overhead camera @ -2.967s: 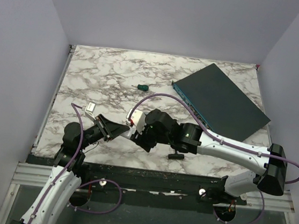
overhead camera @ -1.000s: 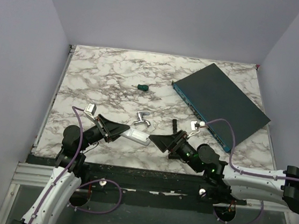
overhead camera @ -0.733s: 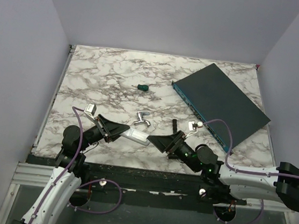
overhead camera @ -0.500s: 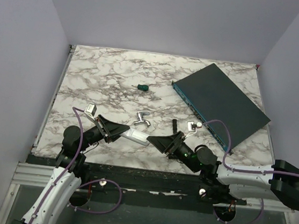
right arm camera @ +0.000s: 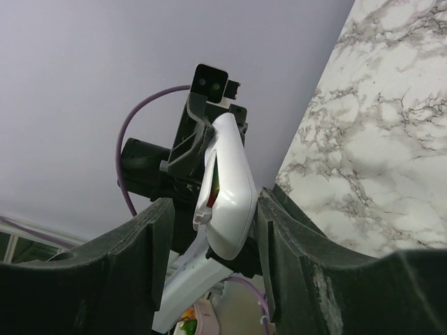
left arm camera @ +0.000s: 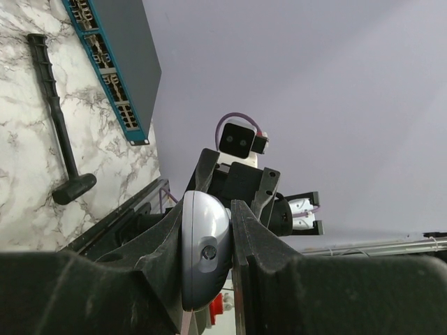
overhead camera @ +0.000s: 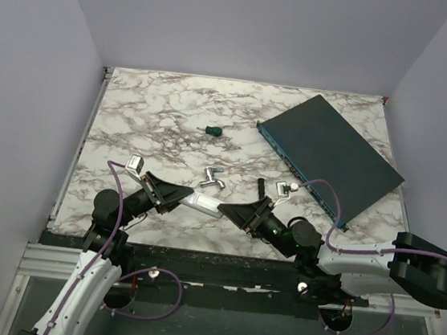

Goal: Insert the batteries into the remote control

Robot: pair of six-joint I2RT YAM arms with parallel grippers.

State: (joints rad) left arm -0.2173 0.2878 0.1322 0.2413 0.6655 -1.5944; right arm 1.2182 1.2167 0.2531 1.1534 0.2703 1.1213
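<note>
Observe left gripper [overhead camera: 178,198] clamped on one end of remote control [overhead camera: 205,207], held near desk's near edge, left of centre, free end offered rightward. Observe right gripper [overhead camera: 229,210], fingers apart, flanking that end, probably to steady it for loading.

Through my feeds, both arms look alike: the left arm [overhead camera: 81,281] and the right arm [overhead camera: 358,262] have smooth white link shells broken by bulky black joint housings [overhead camera: 420,275]. A thin purple cable [overhead camera: 327,197] curls along each one to a small camera box [overhead camera: 135,162] at the wrist, silvery from above. On the wrist feeds, I see matte black fingers [right arm camera: 129,269], thick at the root and tapering to blunt wedges.
</note>
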